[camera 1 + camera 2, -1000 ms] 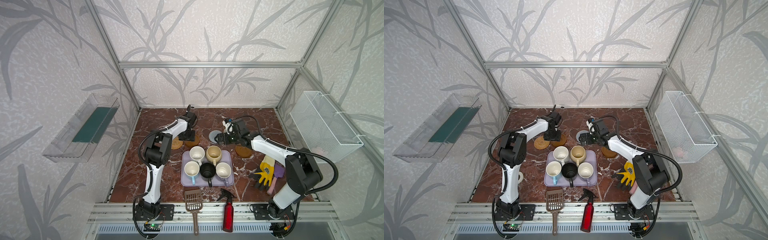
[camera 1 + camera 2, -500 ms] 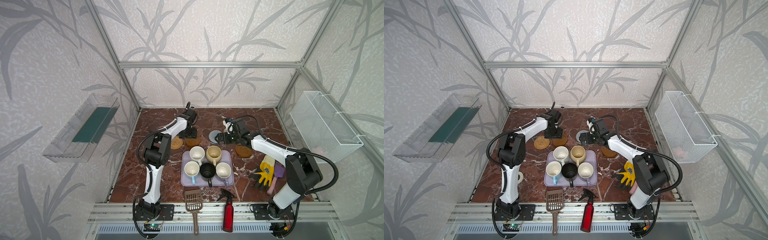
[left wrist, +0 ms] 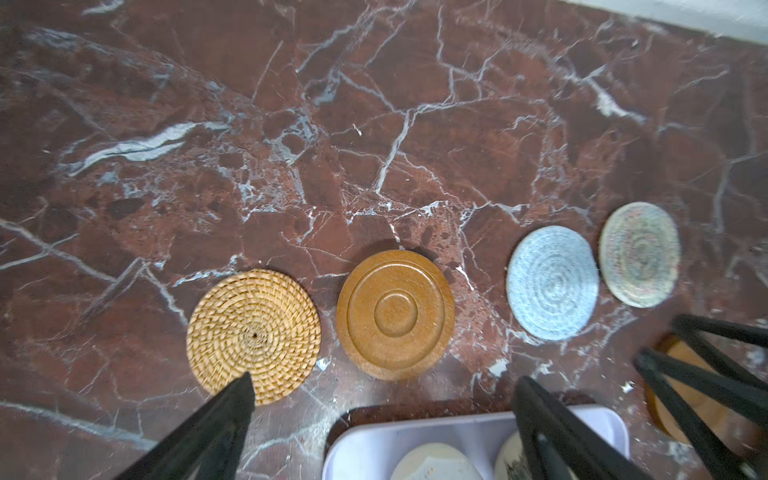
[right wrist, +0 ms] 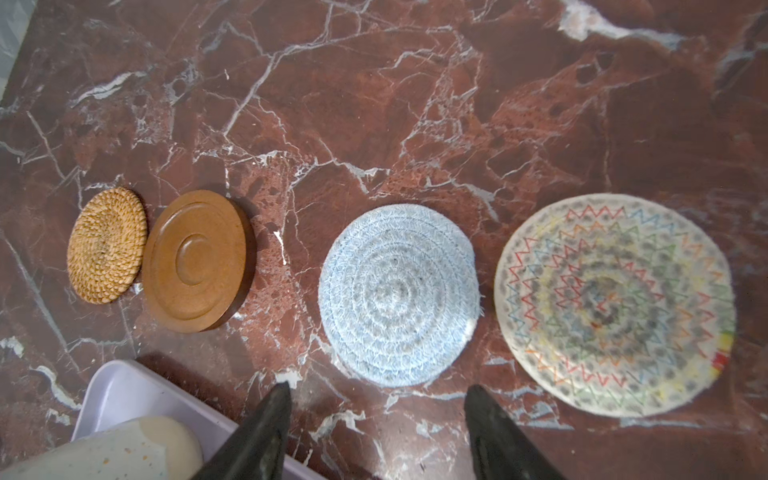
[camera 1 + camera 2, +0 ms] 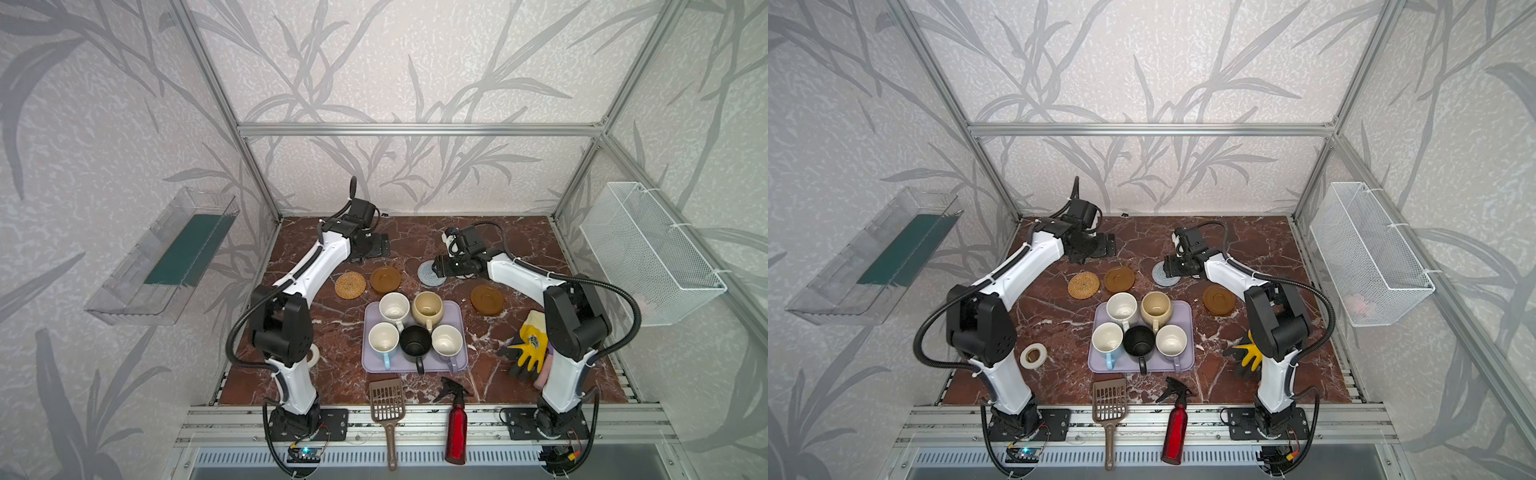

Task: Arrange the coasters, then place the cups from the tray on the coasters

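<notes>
Five coasters lie flat on the marble table (image 5: 536,245), none bearing a cup. Positions are read from the lavender tray (image 5: 401,368) in a top view:
- rattan coaster (image 5: 350,284), 10 o'clock
- amber-brown coaster (image 5: 385,279), 11 o'clock, just beside the rattan
- light-blue rope coaster (image 5: 427,276), 12 o'clock
- second amber-brown coaster (image 5: 487,299), 2 o'clock, nearer than the others
- cream rope coaster (image 4: 615,305), hidden under the right arm from above; the right wrist view shows it just beside the light-blue one

Five mugs stand upright in the tray. White mug (image 5: 394,306) and beige-yellow mug (image 5: 427,307) are on the far side. Light-blue mug (image 5: 383,338), black mug (image 5: 414,341) and lavender mug (image 5: 446,341) are on the near side.

Left hand (image 5: 379,246): spread wide, empty, over the table beyond the coasters at 11 o'clock.

Right hand (image 4: 378,388): fingers partly spread, pinching nothing, at the light-blue coaster's edge.

Progress, as judged: the coaster row is nearly laid, with one amber disc out of line. All five cup placements are left.
</notes>
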`<state>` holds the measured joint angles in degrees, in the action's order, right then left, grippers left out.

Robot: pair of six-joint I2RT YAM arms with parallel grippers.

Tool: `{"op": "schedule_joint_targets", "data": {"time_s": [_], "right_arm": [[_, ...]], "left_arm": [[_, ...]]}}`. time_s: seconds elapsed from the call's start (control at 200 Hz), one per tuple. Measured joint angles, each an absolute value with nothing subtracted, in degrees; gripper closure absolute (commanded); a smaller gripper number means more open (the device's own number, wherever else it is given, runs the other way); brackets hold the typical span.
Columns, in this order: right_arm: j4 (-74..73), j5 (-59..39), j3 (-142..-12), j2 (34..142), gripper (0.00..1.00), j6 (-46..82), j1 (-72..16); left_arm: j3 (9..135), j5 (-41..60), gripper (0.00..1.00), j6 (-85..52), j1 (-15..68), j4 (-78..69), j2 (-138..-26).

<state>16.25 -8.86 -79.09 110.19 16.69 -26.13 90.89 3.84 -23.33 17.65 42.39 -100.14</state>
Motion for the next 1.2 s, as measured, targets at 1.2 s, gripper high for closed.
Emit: {"op": "schedule_joint_targets", "data": {"time_s": [1.2], "right_arm": [[33.1, -12.2, -98.5, 128.2, 0.56, 10.1, -28.6]], "left_arm": [[69.1, 24.0, 0.01, -31.7, 17.3, 25.2, -85.5]]}}
